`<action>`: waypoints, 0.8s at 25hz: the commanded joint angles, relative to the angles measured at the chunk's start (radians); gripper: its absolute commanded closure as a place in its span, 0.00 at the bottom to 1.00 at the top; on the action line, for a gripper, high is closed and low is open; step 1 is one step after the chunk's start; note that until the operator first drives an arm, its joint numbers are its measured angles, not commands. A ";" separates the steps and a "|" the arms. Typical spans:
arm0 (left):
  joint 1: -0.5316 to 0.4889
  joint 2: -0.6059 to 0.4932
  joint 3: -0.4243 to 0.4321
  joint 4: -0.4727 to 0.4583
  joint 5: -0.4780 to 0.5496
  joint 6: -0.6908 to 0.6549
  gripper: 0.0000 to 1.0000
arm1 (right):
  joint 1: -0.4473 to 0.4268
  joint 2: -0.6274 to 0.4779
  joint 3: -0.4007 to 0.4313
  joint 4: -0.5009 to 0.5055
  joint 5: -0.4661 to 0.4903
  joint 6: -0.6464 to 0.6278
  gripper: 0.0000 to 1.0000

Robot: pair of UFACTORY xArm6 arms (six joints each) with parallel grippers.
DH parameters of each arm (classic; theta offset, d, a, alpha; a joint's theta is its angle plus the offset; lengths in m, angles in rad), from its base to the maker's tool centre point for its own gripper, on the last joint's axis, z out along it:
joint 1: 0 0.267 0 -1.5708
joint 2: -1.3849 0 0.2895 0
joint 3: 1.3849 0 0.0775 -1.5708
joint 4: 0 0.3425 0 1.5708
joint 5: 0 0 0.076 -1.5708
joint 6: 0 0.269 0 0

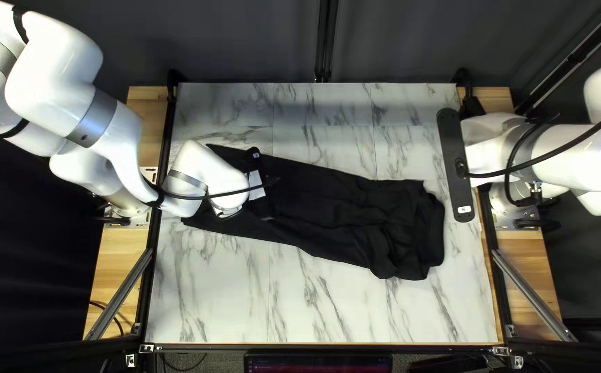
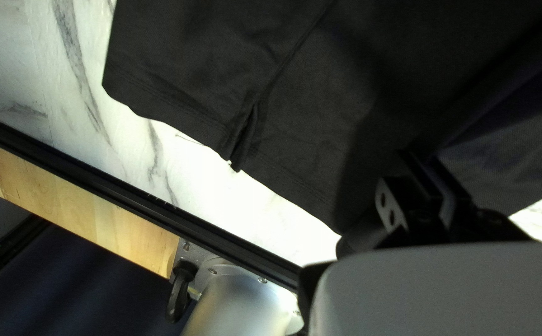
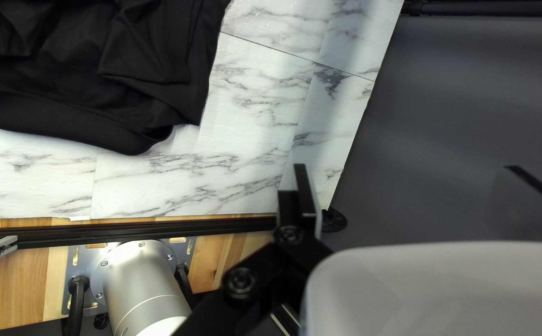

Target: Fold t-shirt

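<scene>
Closest to the lens is the left tool (image 2: 415, 160), its fingers drawn together and clenched, as far as I can judge, on a ridge of the black t-shirt (image 2: 320, 112) that runs off from the tips. Just beside that grip lies the stitched hem (image 2: 177, 118), with a small slit (image 2: 240, 146) in it, and past the hem stands the left arm's base (image 2: 240, 295). The cloth should handle as light, soft and limp, perhaps a little slippery, with nothing fragile about it; it will likely crease or drag before it slides as one piece. Best holds would be the hem corners near the left tool and, at the far end, the outer edge of the bunched part, taking all layers in one pinch. From under the left tool the shirt stretches flat across the marbled surface (image 1: 210, 297) toward the right tool (image 3: 406, 166), ending in rumpled folds (image 1: 411, 228) short of it. That tool is released, fingers spread wide, holding nothing and well apart from the shirt; it would need to come in over those folds before helping with a fold.
</scene>
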 commanded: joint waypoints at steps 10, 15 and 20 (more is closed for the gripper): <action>-0.065 -0.076 -0.024 -0.018 0.141 -0.041 0.00 | 0.000 0.000 0.000 0.000 0.000 0.000 0.00; -0.045 -0.070 0.037 -0.016 0.111 -0.043 0.00 | 0.000 0.000 0.000 0.000 0.000 0.000 0.00; -0.023 -0.054 0.064 -0.004 0.105 0.003 0.00 | 0.000 0.000 0.000 0.000 0.000 0.000 0.00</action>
